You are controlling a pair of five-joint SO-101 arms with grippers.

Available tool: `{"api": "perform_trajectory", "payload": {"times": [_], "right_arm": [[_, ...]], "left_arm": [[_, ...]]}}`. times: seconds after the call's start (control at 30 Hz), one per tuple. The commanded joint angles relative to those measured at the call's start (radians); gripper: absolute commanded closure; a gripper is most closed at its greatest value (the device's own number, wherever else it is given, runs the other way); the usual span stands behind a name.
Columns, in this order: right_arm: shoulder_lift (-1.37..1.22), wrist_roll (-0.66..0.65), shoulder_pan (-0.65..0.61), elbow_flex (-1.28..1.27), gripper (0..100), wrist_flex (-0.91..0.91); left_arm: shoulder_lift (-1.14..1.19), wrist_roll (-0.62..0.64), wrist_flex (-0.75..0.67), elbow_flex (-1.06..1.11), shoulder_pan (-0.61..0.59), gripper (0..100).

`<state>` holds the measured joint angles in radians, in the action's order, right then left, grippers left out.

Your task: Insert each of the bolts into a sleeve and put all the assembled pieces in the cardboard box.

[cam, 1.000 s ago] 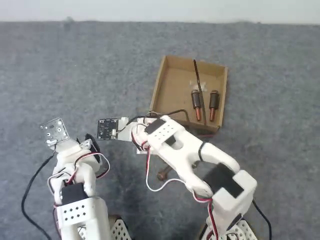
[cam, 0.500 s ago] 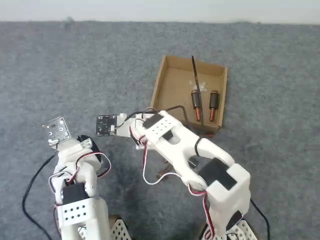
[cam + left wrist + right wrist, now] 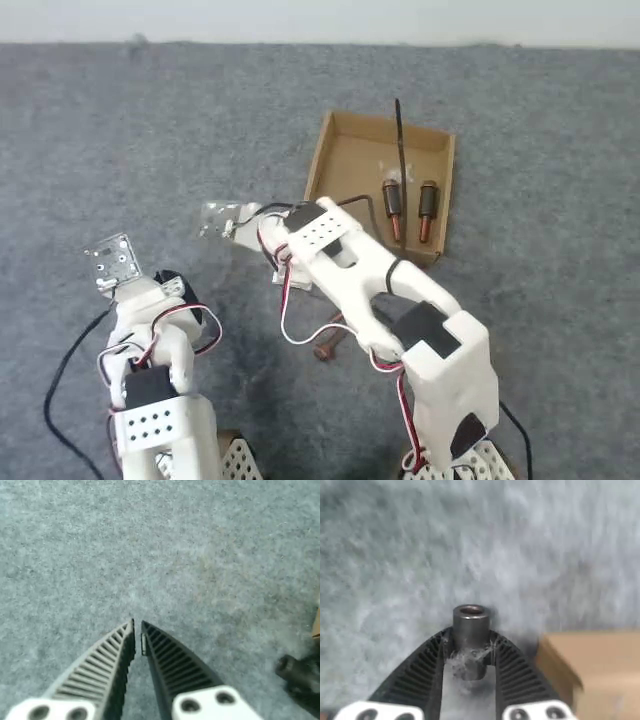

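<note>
Currently 1 sleeve (image 3: pixel 470 625) sits clamped between the right gripper's (image 3: pixel 471 636) jaws, just beside the cardboard box (image 3: pixel 318 165), where 2 assembled pieces (image 3: pixel 393 205) lie. 3 bolts lie on the carpet (image 3: pixel 150 130), not yet inserted. The left gripper's (image 3: pixel 137 630) jaws nearly touch, empty.

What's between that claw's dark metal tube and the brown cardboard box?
The gripper's right-hand finger, as the right wrist view shows, lies between the dark metal sleeve in the right gripper and the cardboard box.
</note>
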<state>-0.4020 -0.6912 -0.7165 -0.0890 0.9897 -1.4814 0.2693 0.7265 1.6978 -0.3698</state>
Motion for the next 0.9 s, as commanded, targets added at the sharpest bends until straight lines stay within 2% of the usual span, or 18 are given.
{"api": "perform_trajectory", "payload": {"times": [0.0, 0.1, 0.27, 0.4, 0.7, 0.87], "right_arm": [[0.166, 0.117, 0.065, 0.043, 99.1, 0.102], [0.257, 0.201, 0.136, 0.040, 99.1, 0.180], [0.358, 0.348, 0.328, 0.014, 99.1, 0.323], [0.407, 0.431, 0.427, -0.092, 99.1, 0.320], [0.567, 0.488, 0.572, -0.381, 99.1, 0.297], [0.704, 0.486, 0.656, -0.574, 99.1, 0.205]], "left_arm": [[-0.018, 0.003, -0.023, -0.007, 0.008, 98], [-0.018, 0.003, -0.023, -0.007, 0.008, 98], [-0.018, 0.003, -0.023, -0.007, 0.008, 98], [-0.018, -0.008, -0.023, -0.007, 0.009, 98], [-0.014, -0.031, -0.021, -0.007, 0.009, 98], [-0.014, -0.032, -0.018, -0.007, 0.009, 98]]}}
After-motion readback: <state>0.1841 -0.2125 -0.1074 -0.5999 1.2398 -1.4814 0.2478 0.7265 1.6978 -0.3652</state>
